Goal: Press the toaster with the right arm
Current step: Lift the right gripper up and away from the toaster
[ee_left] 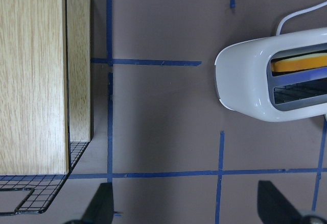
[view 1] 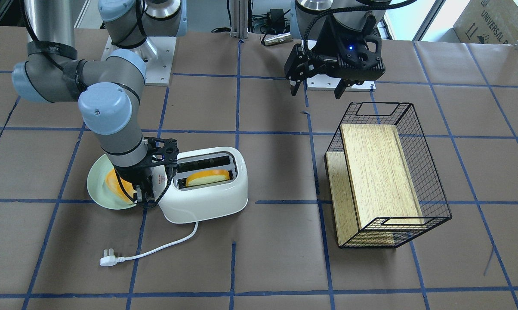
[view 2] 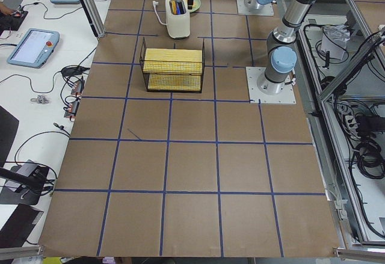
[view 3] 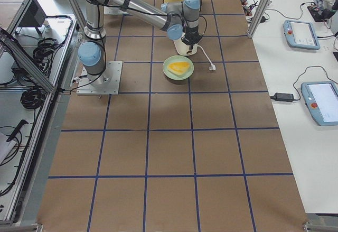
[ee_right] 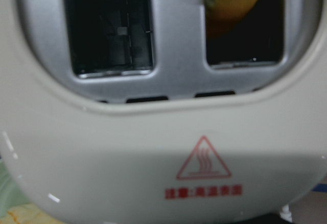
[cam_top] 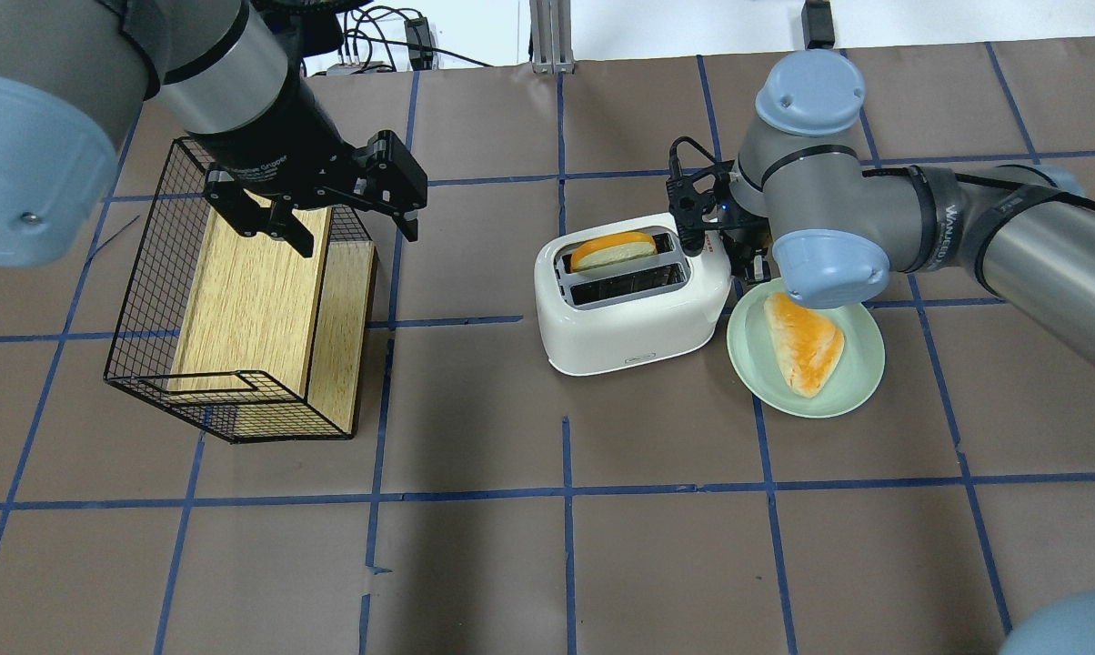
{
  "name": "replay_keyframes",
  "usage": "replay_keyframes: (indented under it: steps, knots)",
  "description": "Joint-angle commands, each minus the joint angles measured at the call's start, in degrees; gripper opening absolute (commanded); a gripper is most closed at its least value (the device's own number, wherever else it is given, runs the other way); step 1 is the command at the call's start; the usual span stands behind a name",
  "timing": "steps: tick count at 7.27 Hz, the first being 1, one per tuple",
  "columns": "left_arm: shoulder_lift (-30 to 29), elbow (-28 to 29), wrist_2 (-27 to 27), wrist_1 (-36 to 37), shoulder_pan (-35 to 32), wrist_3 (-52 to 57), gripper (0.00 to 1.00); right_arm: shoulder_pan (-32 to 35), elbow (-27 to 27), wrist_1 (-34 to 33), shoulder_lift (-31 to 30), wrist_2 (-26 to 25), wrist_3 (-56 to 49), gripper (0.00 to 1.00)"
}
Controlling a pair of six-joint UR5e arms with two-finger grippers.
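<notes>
Near the middle of the surface, about midway between its near and far edges, stands the toaster [cam_top: 634, 318] with a slice [cam_top: 613, 250] in one slot. Its plastic shell looks stiff, smooth and light, so a sideways shove could slide it. Better to push straight down at the narrow end, where the right hand [view 1: 143, 194] sits; whether its fingers are apart or together I cannot tell. The left hand [cam_top: 358, 238] hangs spread apart, well away.

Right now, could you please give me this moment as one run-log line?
task: press toaster | right tool: at toaster's end, grip unclear | left tool: open, raised near wire basket | slot: one bread slice
</notes>
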Motion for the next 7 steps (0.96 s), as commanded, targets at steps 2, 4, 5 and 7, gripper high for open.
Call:
replay_keyframes:
  steps: [2,4,5,7]
  knots:
    - [0.0,0.0,0.0,0.0,0.0,0.0,1.00,0.0,0.0,0.1,-0.1,-0.3,0.2,0.10]
    - [0.0,0.0,0.0,0.0,0.0,0.0,1.00,0.0,-0.6,-0.9,-1.0,0.3,1.6,0.11]
    - [0.0,0.0,0.0,0.0,0.0,0.0,1.00,0.4,-1.4,-0.8,-2.9,-1.0,4.6,0.11]
    - [0.0,0.0,0.0,0.0,0.0,0.0,1.00,0.4,-1.8,2.4,-6.8,-2.2,5.6,0.11]
